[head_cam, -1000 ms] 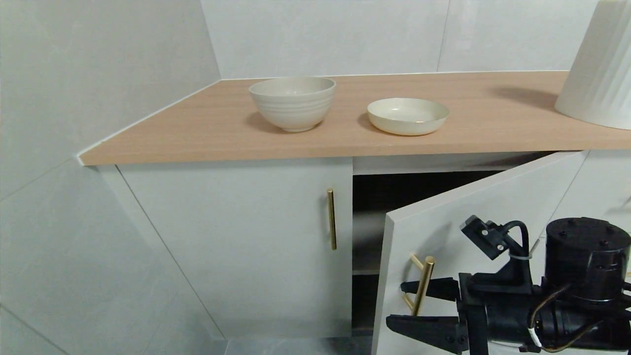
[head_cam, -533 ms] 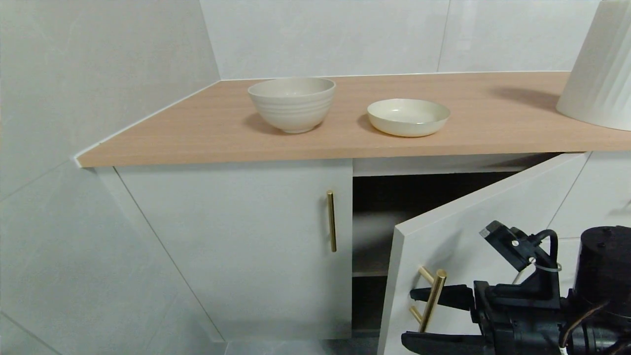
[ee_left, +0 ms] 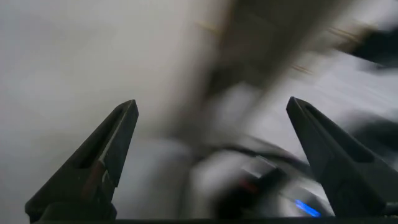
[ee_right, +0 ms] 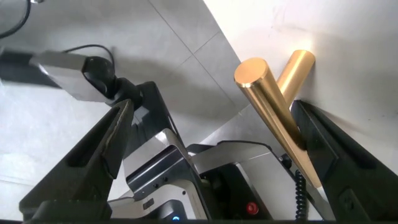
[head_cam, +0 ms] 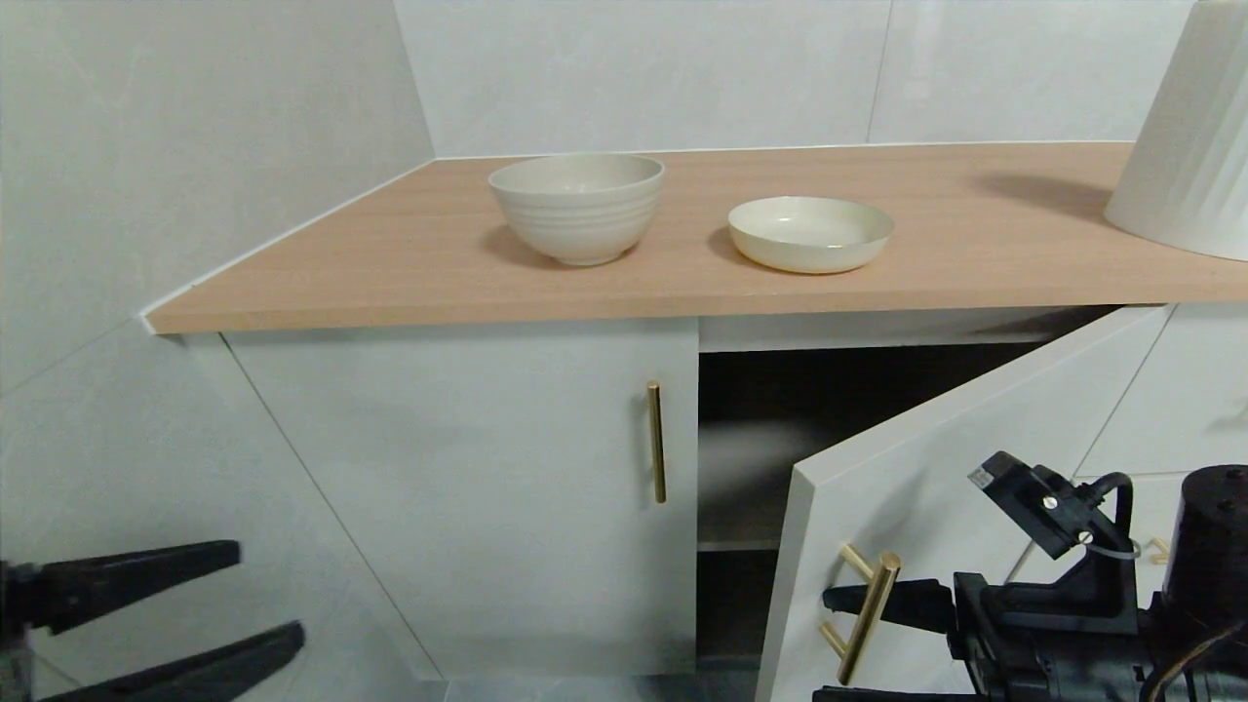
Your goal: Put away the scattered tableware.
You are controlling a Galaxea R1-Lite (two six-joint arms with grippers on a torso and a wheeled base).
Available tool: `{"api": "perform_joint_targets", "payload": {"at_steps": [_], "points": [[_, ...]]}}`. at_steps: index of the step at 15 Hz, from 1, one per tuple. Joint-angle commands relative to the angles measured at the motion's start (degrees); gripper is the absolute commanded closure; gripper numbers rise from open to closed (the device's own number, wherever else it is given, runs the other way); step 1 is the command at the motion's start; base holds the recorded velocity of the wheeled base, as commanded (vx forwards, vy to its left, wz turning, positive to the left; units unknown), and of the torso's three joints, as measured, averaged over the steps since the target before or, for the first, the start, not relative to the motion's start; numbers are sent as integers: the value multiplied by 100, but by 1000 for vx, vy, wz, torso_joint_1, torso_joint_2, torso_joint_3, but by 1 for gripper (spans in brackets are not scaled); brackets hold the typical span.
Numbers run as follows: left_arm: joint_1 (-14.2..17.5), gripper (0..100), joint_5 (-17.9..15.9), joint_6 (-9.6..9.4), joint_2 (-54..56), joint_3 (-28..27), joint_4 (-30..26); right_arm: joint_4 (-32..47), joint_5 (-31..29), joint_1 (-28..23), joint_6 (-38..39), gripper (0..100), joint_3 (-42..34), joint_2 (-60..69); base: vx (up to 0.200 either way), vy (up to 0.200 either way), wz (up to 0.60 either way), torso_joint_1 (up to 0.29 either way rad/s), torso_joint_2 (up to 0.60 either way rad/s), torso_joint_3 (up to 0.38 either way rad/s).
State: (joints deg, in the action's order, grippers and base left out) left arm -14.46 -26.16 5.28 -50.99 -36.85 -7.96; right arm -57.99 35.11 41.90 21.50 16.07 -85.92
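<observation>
A ribbed beige bowl (head_cam: pixel 577 208) and a shallow cream dish (head_cam: pixel 810 232) stand side by side on the wooden countertop (head_cam: pixel 390 278). Below them, the right cabinet door (head_cam: pixel 936 458) hangs partly open. My right gripper (head_cam: pixel 822 645) is open, one finger on each side of the door's brass handle (head_cam: pixel 863 616). In the right wrist view the handle (ee_right: pixel 267 99) rests against one finger of that gripper (ee_right: pixel 211 104). My left gripper (head_cam: pixel 271 593) is open and holds nothing, low at the left beside the tiled wall. The left wrist view shows its spread fingers (ee_left: pixel 93 168) over a blurred background.
The left cabinet door (head_cam: pixel 468 487) is closed, with a vertical brass handle (head_cam: pixel 656 441). A shelf shows inside the dark opening (head_cam: pixel 741 468). A tall white ribbed object (head_cam: pixel 1185 146) stands at the counter's right end. Tiled walls close in the left and back.
The right gripper has drawn back slightly with the handle between its fingers, and the door has swung slightly wider open. The left gripper has come into view at the lower left.
</observation>
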Motion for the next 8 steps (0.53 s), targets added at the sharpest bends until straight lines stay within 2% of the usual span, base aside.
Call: {"api": "perform_joint_targets", "payload": {"at_steps": [1, 3, 5, 6, 7, 8], "points": [[-1112, 0, -205, 421, -1405, 143, 735, 25, -13, 29, 3, 0, -7, 14, 0, 0, 0, 0, 0, 0], [-1437, 0, -170, 457, -1993, 134, 1526, 25, -13, 29, 3, 0, 2, -4, 0, 0, 0, 0, 0, 0], [-1630, 0, -196, 773, -2450, 134, 1956, 16, -22, 38, 3, 0, 2, -30, 0, 0, 0, 0, 0, 0], [-1630, 0, -196, 826, -2758, 73, 2211, 16, -22, 38, 3, 0, 2, -30, 0, 0, 0, 0, 0, 0], [-1639, 0, -188, 799, -2943, 47, 2378, 16, -22, 38, 3, 0, 2, -30, 0, 0, 0, 0, 0, 0], [-1745, 0, -161, 764, -3285, 20, 2853, 16, -30, 38, -6, 0, 2, -30, 0, 0, 0, 0, 0, 0]]}}
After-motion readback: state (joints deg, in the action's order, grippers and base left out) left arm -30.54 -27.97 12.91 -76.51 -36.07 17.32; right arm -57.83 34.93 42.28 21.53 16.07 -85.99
